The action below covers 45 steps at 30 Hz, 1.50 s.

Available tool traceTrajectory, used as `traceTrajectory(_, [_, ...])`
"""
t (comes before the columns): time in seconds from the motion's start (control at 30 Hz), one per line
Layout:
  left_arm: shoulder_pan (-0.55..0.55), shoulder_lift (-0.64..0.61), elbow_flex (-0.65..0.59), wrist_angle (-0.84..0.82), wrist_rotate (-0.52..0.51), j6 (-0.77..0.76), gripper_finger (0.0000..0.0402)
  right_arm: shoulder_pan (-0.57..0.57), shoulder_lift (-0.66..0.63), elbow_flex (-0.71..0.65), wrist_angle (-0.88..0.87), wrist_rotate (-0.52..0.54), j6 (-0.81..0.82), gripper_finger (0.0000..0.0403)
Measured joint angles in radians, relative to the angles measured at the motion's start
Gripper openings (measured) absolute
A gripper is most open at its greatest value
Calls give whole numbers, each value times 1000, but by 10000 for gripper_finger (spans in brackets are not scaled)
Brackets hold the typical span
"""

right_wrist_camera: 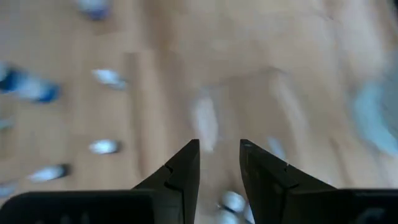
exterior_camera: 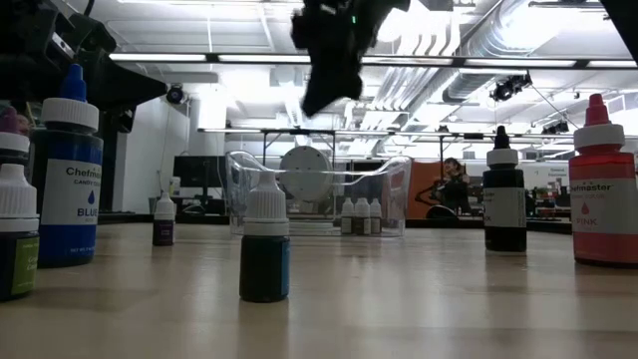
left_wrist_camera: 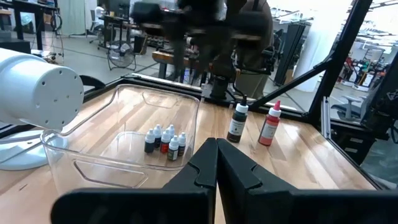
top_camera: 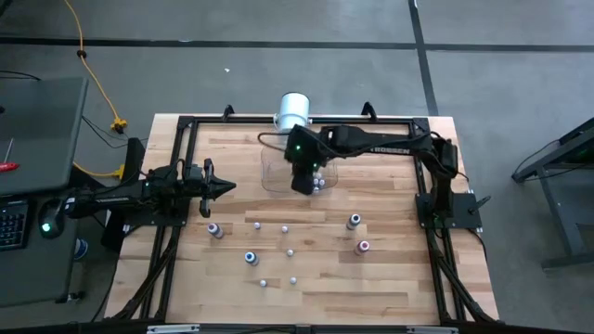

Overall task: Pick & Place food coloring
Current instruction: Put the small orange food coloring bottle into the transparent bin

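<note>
Wooden table [top_camera: 390, 278] below; clear tub [exterior_camera: 394, 189] at the far middle, six small bottles [left_wrist_camera: 165, 142] inside, more bottles [top_camera: 278, 243] scattered nearer; right gripper [top_camera: 304, 178] over the tub, fingers spread, empty; left gripper [top_camera: 223, 186] waits left, fingers pressed together.

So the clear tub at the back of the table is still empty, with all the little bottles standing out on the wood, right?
Not quite. The clear tub at the back of the table is not empty: the left wrist view shows a small cluster of bottles standing inside it. The other little bottles, like the pink one, do stand out on the wood.
</note>
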Motion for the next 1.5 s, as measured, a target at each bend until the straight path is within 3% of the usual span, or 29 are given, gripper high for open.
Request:
traceTrajectory(0.17, [0, 0, 0, 0, 0, 0, 1, 60, 2, 3, 11, -108, -85, 104])
traceTrajectory(0.47, [0, 0, 0, 0, 0, 0, 1, 163, 15, -2, 26, -113, -140, 104])
traceTrajectory(0.63, [0, 0, 0, 0, 0, 0, 1, 226, 23, -107, 133, -114, -126, 104])
traceTrajectory(0.93, [0, 0, 0, 0, 0, 0, 1, 297, 23, -347, 484, -111, -96, 104])
traceTrajectory(1.17, [0, 0, 0, 0, 0, 0, 1, 288, 22, -394, 505, -72, -80, 105])
traceTrajectory(1.5, [0, 0, 0, 0, 0, 0, 1, 272, 88, -351, 499, -70, -48, 189])
